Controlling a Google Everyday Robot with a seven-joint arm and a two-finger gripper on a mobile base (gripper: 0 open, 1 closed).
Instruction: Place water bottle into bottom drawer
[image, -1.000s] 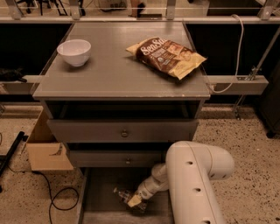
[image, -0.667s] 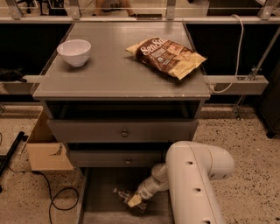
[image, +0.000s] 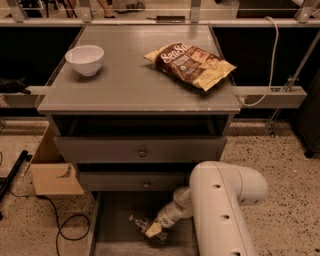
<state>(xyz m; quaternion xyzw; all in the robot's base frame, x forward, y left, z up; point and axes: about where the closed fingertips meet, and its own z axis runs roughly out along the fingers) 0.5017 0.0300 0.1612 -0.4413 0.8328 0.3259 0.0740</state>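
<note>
The bottom drawer (image: 112, 220) is pulled out at the foot of the grey cabinet, showing its flat grey floor. The water bottle (image: 141, 222) lies low inside it, a small clear bottle pointing left. My gripper (image: 153, 229) reaches down into the drawer from the white arm (image: 220, 205) and sits right at the bottle, whose right part is hidden behind the gripper. Whether the bottle rests on the floor I cannot tell.
On the cabinet top stand a white bowl (image: 85, 59) at the left and a brown chip bag (image: 190, 64) at the right. Two shallower drawers with knobs (image: 142, 152) sit above. A cardboard box (image: 52, 170) and a black cable (image: 60, 230) lie on the floor at the left.
</note>
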